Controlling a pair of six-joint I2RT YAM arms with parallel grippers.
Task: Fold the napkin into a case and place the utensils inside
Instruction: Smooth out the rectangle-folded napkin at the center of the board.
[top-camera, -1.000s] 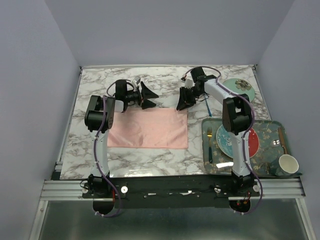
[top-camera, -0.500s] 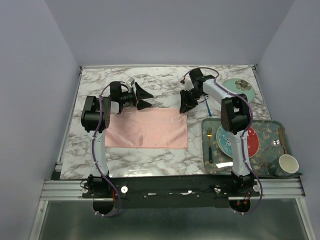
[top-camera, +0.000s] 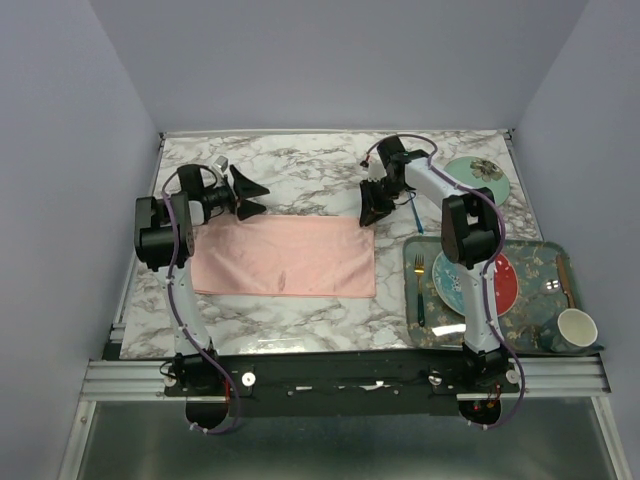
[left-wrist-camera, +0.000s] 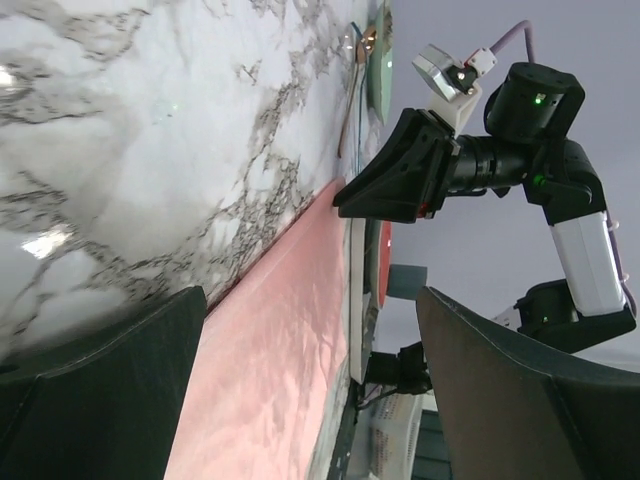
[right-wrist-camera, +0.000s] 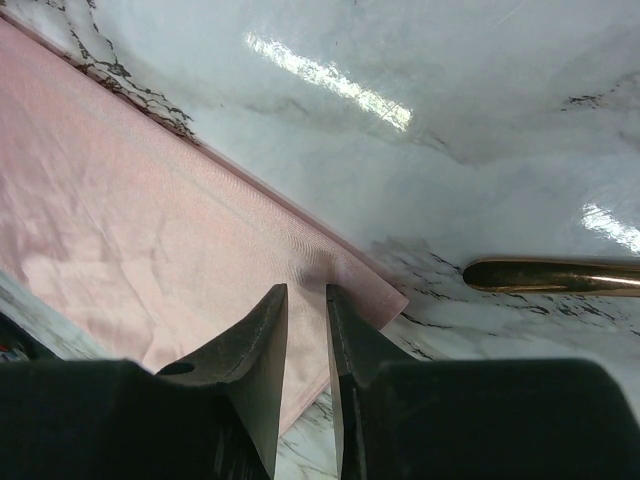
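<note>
Nearest, on the right, the tray (top-camera: 530, 246) carries a plate (top-camera: 505, 285) and a cup (top-camera: 575, 328), none of it in play. Past it, mid-tabletop (top-camera: 300, 165), the napkin (top-camera: 285, 258) lies flat as a wide pink band, its long axis running left to right. No case exists yet, so I judge the folding only partway done.

At the band's far right corner sits the right tool (top-camera: 370, 212), its jaws drawn almost together with the tips resting on the cloth. The wrist view suggests it is only pressing on the cloth, as a sliver of gap shows. The left tool (top-camera: 258, 198) hangs released, jaws spread wide, just over the far edge and a little in from the far left corner, touching nothing I can see.

That is the relation the next move turns on: the far long edge lies under both tools, one end apparently only pressed down and the other free. The left tool likely has to drop and clench on its end so the edge can be carried toward the near side, kept parallel to the long axis.

Beyond the right tool, the spoon (right-wrist-camera: 550, 277) lies just beside the corner, and the blue fork (top-camera: 414, 216) near it. The right arm is plainly the nearer one to both.
</note>
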